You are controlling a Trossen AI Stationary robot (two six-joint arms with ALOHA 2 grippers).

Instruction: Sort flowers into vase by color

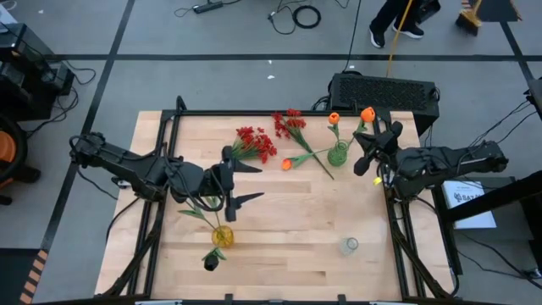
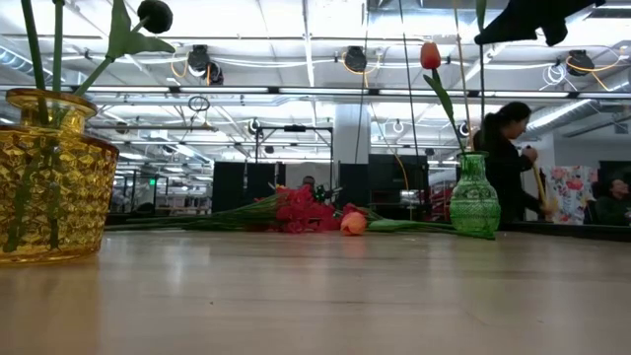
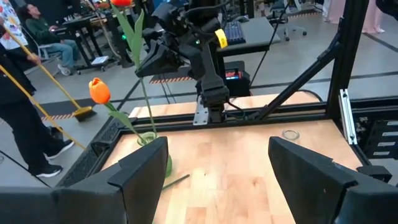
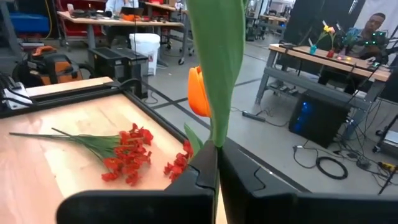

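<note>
No legible brand or label: a white sheet point(image 1: 467, 196) lies beyond the right edge of the tabletop point(image 1: 296, 229), its print too small to read, and a yellow tag point(image 3: 221, 38) on the right arm carries no writing that can be made out.

Right gripper point(image 1: 370, 140) sits near the far right corner, above the green vase point(image 1: 338, 154). Its jaws are closed on the green leaf and stem of an orange tulip point(image 1: 367, 114), as the right wrist view shows. A second orange tulip point(image 1: 334, 119) stands in the same vase. A third orange bloom point(image 1: 286, 164) lies flat on the wood just beside the vase, its stem running toward the vase base.

Two red clusters point(image 1: 257, 142) lie flat near the far edge, stems pointing apart, to the near left and near right.

Left gripper point(image 1: 240, 184) hovers left of centre, jaws wide apart and holding nothing.

The yellow vase point(image 1: 222, 235) stands toward the near left, holding green stems with a black bloom point(image 1: 210, 263) drooping toward the near edge. A small clear glass point(image 1: 350, 246) stands near the near right corner.

The middle and near right of the tabletop are open wood. A dark frame point(image 1: 174, 135) borders the left, far and right edges.
</note>
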